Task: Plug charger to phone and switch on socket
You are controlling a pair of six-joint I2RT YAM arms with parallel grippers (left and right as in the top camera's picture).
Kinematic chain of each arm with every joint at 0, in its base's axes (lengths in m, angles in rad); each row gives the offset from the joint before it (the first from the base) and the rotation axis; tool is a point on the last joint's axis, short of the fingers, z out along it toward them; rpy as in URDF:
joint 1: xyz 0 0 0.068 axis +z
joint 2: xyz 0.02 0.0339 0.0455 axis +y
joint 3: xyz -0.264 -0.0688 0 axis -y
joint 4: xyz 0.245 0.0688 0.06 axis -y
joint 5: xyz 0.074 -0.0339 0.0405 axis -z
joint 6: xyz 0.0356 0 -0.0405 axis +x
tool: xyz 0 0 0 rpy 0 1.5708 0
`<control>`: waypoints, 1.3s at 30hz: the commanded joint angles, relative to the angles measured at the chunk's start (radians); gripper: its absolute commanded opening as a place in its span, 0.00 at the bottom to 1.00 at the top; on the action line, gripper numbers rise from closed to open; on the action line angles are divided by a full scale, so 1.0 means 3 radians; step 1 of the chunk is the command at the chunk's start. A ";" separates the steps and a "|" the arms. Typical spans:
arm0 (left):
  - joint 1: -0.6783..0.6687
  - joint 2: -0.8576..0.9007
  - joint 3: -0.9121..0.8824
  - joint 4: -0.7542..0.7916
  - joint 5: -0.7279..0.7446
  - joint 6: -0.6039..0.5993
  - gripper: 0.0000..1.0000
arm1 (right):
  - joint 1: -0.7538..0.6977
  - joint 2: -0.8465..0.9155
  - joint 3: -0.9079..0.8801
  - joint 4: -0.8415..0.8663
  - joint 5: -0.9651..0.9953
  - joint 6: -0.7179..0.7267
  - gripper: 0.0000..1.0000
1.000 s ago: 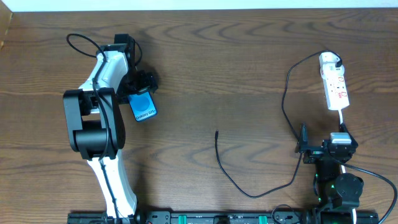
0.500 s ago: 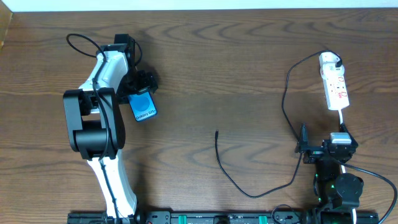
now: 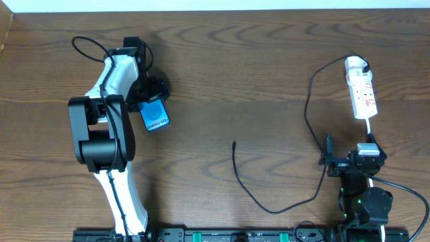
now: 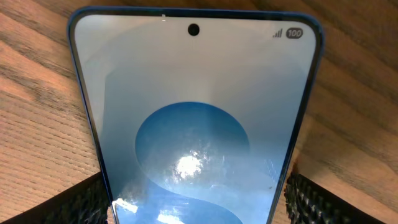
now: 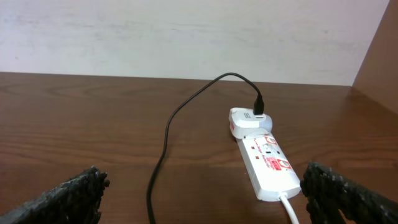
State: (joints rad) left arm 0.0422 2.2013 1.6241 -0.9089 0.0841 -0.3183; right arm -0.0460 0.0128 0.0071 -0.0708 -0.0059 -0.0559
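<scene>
Charger [image 3: 269,208] cable loops closest to the front edge of the worktop [image 3: 201,60], black and slack. Right hand [image 5: 202,193] sits by it, fingers spread wide, holding nothing. Further in, plug tip [image 3: 234,143] lies loose mid-worktop, well apart from everything. Phone [image 4: 196,124] is off to the left, screen up and lit. Left hand [image 4: 198,202] has closed on its long edges, pads [image 4: 84,202] against both sides. Farthest back on the right is the socket [image 5: 268,163], adapter [image 5: 245,122] seated in it.

Risks: tip is small and limp, so a pinch may twist it off-axis. Pushing it in could slide the phone out of an edge-only grip. Port end not visible.
</scene>
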 commanded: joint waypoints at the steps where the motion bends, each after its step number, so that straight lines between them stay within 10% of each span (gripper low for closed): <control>1: 0.0001 0.0169 -0.0033 -0.0019 0.0029 -0.0029 0.88 | 0.0028 -0.0020 -0.0005 -0.0017 0.0011 -0.0017 0.99; 39: 0.0001 0.0169 -0.0048 -0.0019 0.0028 -0.0028 0.80 | 0.0028 -0.0020 -0.0005 -0.0017 0.0011 -0.0017 0.99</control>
State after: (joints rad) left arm 0.0422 2.2013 1.6241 -0.9096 0.0841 -0.3183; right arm -0.0460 0.0128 0.0071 -0.0708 -0.0059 -0.0559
